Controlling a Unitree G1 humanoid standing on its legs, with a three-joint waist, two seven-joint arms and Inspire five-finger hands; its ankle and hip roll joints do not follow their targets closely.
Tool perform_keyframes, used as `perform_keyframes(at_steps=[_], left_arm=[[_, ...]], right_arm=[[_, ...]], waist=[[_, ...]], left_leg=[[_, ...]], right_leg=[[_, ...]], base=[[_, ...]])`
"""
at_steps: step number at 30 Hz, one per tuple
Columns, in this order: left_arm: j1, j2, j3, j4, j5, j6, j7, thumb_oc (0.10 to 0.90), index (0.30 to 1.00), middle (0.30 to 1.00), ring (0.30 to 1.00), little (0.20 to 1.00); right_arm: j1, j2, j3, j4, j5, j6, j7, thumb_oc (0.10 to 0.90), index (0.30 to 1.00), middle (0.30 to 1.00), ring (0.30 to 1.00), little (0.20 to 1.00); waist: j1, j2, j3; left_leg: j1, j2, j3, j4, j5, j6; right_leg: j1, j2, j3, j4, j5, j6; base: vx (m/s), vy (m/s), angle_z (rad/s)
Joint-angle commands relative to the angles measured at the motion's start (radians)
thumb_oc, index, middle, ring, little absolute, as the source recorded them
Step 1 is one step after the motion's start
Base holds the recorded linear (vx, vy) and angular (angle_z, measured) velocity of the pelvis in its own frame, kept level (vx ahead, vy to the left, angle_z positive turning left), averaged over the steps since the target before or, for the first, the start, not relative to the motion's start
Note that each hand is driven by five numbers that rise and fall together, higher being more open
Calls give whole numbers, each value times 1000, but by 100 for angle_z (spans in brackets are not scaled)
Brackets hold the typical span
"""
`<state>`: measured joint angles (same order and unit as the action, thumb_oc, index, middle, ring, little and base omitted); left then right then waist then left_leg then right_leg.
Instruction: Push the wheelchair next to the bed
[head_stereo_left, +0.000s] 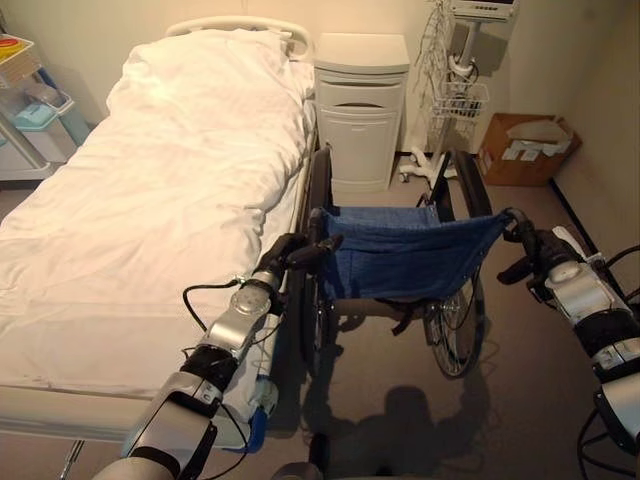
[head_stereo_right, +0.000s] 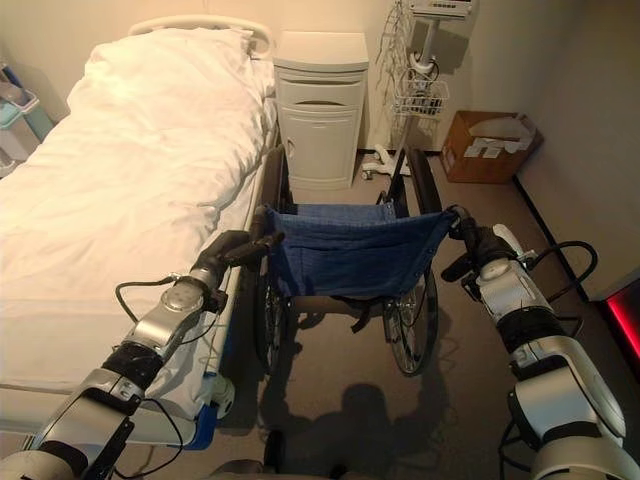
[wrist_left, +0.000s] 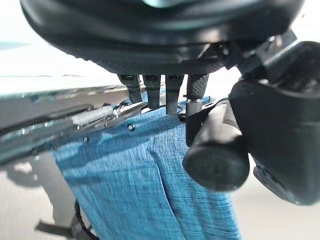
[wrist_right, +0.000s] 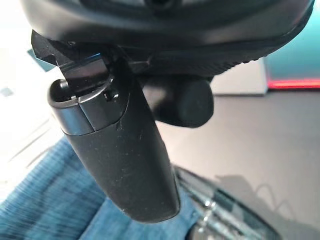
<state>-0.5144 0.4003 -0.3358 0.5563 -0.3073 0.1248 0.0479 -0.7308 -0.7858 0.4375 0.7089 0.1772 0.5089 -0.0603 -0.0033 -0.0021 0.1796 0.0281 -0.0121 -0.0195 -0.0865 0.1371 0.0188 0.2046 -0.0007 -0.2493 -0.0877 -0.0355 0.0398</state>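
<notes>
A wheelchair (head_stereo_left: 405, 255) with a blue cloth backrest stands right beside the white bed (head_stereo_left: 150, 200), along the bed's right side, facing the far wall. My left hand (head_stereo_left: 285, 252) is open at the wheelchair's left push handle (wrist_left: 216, 150). On the other side, my right hand (head_stereo_left: 535, 250) is open at the right push handle (wrist_right: 182, 102). The left wheel (head_stereo_left: 318, 190) nearly touches the bed frame.
Just ahead of the wheelchair stands a white bedside cabinet (head_stereo_left: 360, 110). A monitor stand with a wire basket (head_stereo_left: 455, 100) is to its right, then a cardboard box (head_stereo_left: 525, 148) by the wall. A small cart (head_stereo_left: 30, 100) stands left of the bed.
</notes>
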Motion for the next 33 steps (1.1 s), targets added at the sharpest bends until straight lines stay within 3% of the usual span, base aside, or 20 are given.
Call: perform_keyframes(at_steps=[1,12,18,28,33], left_arm=[[124,7,-57,75,-69,54,-32,800,900,900,900,900],[231,7,37,101,-313,-46,-150,800,900,900,900,900],[294,-22,116,130,-580,-111,-264,800,900,900,900,900],[330,-43,154,175,-699,-129,-366,800,900,900,900,900],[339,-60,187,182,-837,-122,-405,800,900,900,900,900]], right_arm=[[-151,45,12,-145,157,-62,-8,800,900,900,900,900],[-164,-35,-55,-180,331,-114,-8,800,900,900,900,900],[-142,-90,-133,-195,491,-150,-36,800,900,900,900,900],[-142,-167,-202,-157,585,-186,-57,800,900,900,900,900],[-130,-190,-234,-142,604,-191,-50,800,900,900,900,900]], waist=[[83,-48,-15],[80,-55,-32],[74,-64,-45],[63,-81,-63],[58,-86,-76]], left_leg=[[78,-19,49,71,-151,-18],[90,-15,60,63,-155,-21],[92,-14,70,59,-158,-22],[96,-12,79,54,-163,-22],[98,-12,83,49,-166,-22]], right_leg=[[-92,-70,47,122,38,73],[-83,-62,45,117,30,64],[-82,-57,47,110,25,58],[-83,-51,58,105,23,55],[-84,-47,63,99,23,53]], base=[[0,0,0],[-2,3,-4],[-3,0,-1],[0,0,0],[0,0,0]])
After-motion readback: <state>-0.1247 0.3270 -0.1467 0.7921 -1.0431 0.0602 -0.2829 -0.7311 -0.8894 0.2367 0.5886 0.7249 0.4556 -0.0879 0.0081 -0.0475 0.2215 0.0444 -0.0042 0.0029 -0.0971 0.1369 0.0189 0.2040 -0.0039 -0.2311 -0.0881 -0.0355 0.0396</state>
